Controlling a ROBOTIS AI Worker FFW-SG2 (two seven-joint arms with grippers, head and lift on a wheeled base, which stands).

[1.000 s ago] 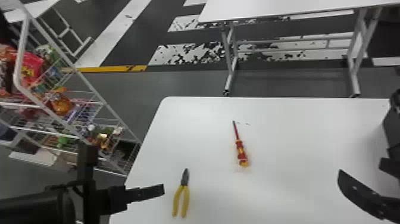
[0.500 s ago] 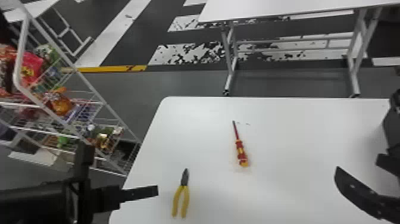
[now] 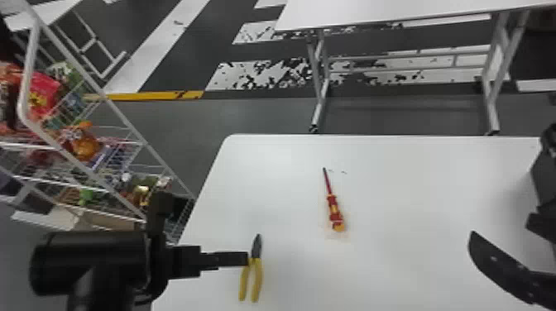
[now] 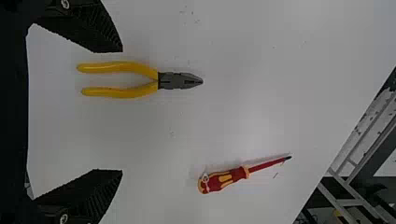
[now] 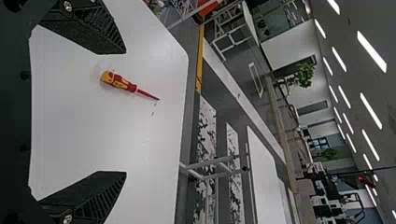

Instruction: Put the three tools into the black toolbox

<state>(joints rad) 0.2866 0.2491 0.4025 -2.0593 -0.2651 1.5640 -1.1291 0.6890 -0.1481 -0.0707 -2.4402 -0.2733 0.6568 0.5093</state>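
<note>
At the right side of the white, round-cornered table (image 3: 393, 264), the black two-fingered right gripper (image 3: 496, 264) is partly cut off in the head view; its wrist view shows it wide. Over the left side, the matching left gripper (image 3: 244, 259) is also wide, its height apparently low but hard to judge. The table bears yellow-handled metal pliers (image 3: 256, 262) at left and a red-and-yellow screwdriver (image 3: 333, 206) nearer the middle.

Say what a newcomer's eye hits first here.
Probably the red-and-yellow screwdriver lying on the white table. Next, the yellow-handled pliers, nearer the robot and farther left, by the open left gripper. Then the bright packets on the wire rack, left of the table.
</note>
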